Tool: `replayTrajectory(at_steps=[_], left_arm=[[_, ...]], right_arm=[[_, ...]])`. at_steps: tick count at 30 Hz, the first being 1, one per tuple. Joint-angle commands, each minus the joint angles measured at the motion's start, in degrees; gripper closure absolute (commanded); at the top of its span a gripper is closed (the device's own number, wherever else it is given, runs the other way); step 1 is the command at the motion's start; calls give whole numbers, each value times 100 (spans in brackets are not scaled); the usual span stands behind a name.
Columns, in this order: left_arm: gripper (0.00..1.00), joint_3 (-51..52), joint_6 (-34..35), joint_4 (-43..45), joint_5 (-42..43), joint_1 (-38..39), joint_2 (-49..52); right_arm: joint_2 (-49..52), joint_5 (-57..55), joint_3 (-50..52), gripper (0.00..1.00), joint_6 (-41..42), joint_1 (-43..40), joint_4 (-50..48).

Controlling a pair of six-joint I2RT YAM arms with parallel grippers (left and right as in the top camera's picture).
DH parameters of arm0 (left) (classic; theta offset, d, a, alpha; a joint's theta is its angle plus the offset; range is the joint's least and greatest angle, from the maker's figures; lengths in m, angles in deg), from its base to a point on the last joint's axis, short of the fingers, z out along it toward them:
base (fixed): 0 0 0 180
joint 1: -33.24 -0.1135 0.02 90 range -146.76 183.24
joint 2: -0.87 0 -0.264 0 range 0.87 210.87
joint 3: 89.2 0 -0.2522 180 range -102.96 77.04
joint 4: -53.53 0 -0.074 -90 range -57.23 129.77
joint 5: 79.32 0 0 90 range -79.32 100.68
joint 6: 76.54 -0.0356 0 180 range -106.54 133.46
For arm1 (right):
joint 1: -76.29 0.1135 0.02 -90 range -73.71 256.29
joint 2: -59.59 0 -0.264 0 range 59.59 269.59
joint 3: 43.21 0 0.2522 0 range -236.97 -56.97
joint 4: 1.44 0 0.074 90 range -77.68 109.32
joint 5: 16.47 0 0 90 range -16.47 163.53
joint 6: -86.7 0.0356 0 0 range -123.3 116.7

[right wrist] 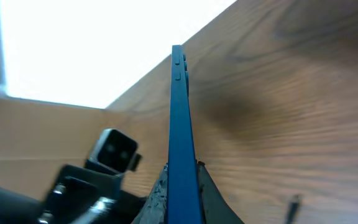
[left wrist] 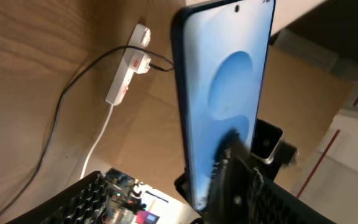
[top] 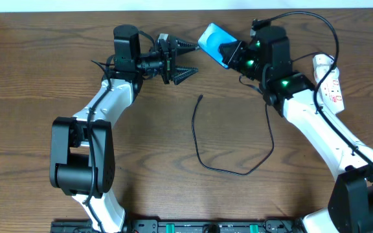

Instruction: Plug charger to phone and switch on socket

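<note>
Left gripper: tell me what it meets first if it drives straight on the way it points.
Probably the phone, held in the right gripper, straight ahead of the open left gripper; the gap is hard to judge.

One phone, one charger, one socket, two claws.

Pretty sure this is a robotics lab bench, not somebody's house. I'm driving the left arm and the right arm, both white-and-black, rising from the near edge of a wood-grain table. A black rail of green connectors runs along that same edge, and a white power strip lies by the right edge.
</note>
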Motion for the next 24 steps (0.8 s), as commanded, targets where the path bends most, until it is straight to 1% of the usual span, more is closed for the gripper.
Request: replayTrajectory(at_steps=[1, 2, 6, 9, 14, 17, 20, 24], left_arm=[[28, -83, -566, 225, -44, 2, 20], [28, -83, -557, 356, -52, 2, 20], [28, -83, -442, 1121, -39, 2, 20], [28, -83, -369, 1670, -2, 0, 20], [28, -83, 114, 2203, 0, -120, 20], [29, -83, 411, 2479, -11, -221, 20], [30, -83, 597, 2747, -94, -295, 20], [33, -83, 693, 2852, -175, -304, 20]], right_arm=[[-164, 402, -146, 99, 1215, -4, -157], [-164, 402, -144, 99, 1451, 13, -162], [-160, 448, -142, 99, 1971, 90, -164], [-160, 732, -142, 99, 2465, 98, -391], [-160, 1054, -140, 99, 2732, 105, -946], [-160, 1150, -140, 99, 2876, 164, -970], [-151, 1003, -140, 99, 2986, 295, -973], [-138, 527, -140, 99, 3230, 492, -1027]])
